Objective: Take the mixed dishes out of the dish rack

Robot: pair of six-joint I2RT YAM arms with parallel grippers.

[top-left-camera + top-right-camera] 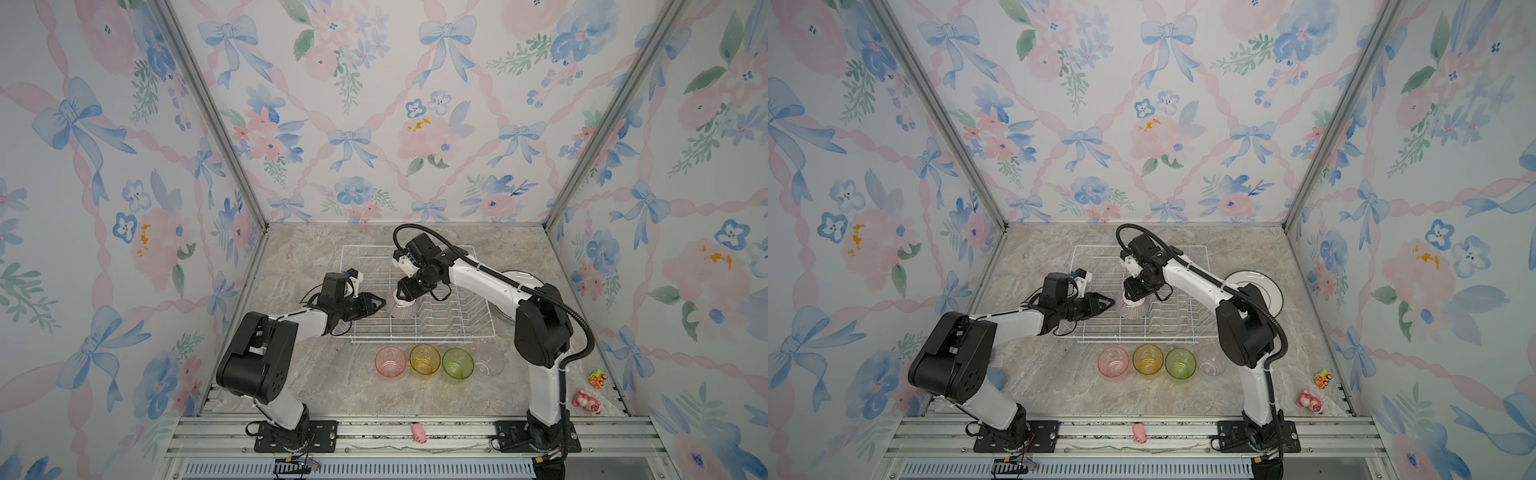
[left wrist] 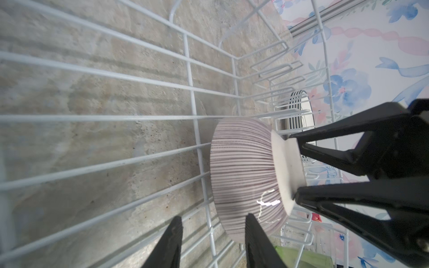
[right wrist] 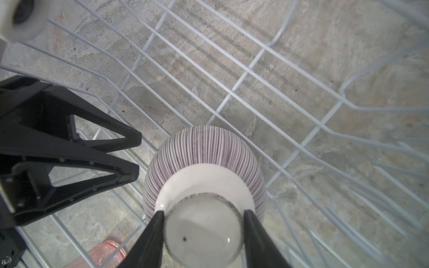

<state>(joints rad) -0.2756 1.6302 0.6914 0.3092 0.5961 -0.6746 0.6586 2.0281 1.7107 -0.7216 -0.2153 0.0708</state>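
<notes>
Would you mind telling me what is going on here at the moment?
The right gripper clamps the white foot of the upturned striped bowl in the dish rack. The left gripper hovers open beside it, holding nothing. Four tumblers stand on the table before the rack; plates are stacked beside it.

The bowl [image 2: 243, 167] looks like glazed ceramic, finely ribbed and glossy enough to catch a bright highlight, with a smooth white foot. The dish rack [image 1: 365, 247] is thin white-coated wire on a matt, stone-patterned table [image 1: 316, 374]; the tumblers [image 1: 424, 359] look like translucent, shiny plastic
</notes>
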